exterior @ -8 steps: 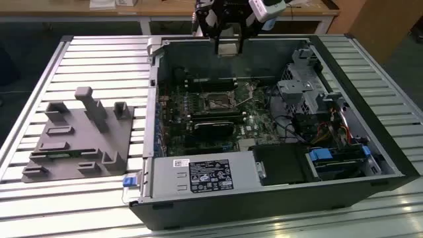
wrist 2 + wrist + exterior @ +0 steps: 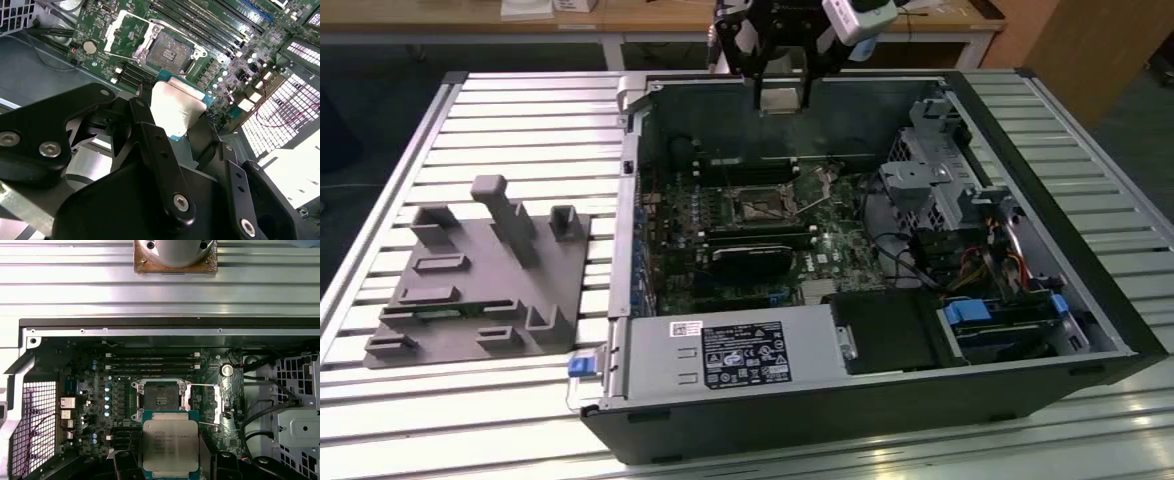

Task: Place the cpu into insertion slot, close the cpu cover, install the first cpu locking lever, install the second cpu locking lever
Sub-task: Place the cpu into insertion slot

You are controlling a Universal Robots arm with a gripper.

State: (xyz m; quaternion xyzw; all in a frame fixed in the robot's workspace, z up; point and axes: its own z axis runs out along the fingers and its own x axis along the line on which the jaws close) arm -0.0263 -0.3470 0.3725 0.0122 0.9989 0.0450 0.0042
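Pincer is pinching the cpu by two opp. edges, black fingers on either side. In the exterior view it hangs over the case's far rim, well above the board and apart from it. In the second wrist view the cpu shows its silvery top w/ a blue-green border, tilted toward the camera; in the first wrist view the cpu lies flat-on, print on top too small to read. Slot sits near the board's middle, uncovered, dark centre w/ silvery rim, nothing in it. The cpu is not yet in it. Cover is swung open, standing just beside one slot edge; in the second wrist view the cover shows as a pale frame w/ green board seen thru its window, next to the slot. Thin wire levers near the slot are raised, exact pos. hard to tell. Long RAM slots run just past the slot. Case lies on its side, open, from the tabletop's middle to the exterior view's right edge; PSU w/ label at the near wall, drive cage along the exterior view's right wall. Grey jig w/ upright posts sits near the tabletop's edge on the exterior view's left, well apart from the case. Small blue part at the case's near corner.
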